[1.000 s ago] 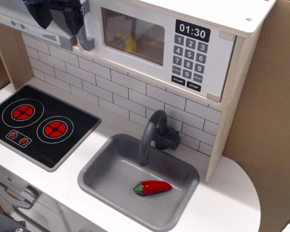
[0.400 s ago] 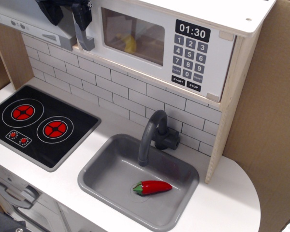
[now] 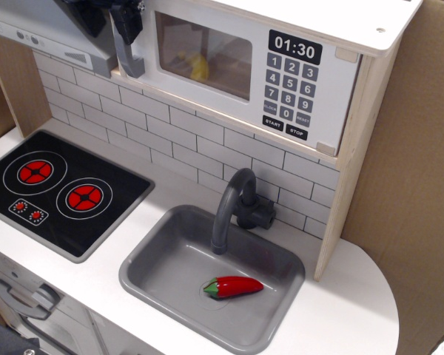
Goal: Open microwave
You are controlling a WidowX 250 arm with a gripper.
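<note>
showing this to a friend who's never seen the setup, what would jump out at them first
Probably the white microwave at upper centre, its black display reading 01:30 and its door shut, with the dark pincer at the grey handle on its left edge. Next, the red pepper lying in the grey sink below, and the two red burners on the black stovetop at left.

Toy kitchen setting: white brick-pattern backsplash (image 3: 185, 140), white countertop (image 3: 340, 310), black hob (image 3: 59, 192) with 2 red burners, grey sink (image 3: 159, 255) and faucet (image 3: 233, 203), pale wood side panel (image 3: 355, 170), brown cardboard wall (image 3: 414, 170).

white counter (image 3: 355, 303), inset hob (image 3: 59, 192), sink (image 3: 163, 259)
</note>
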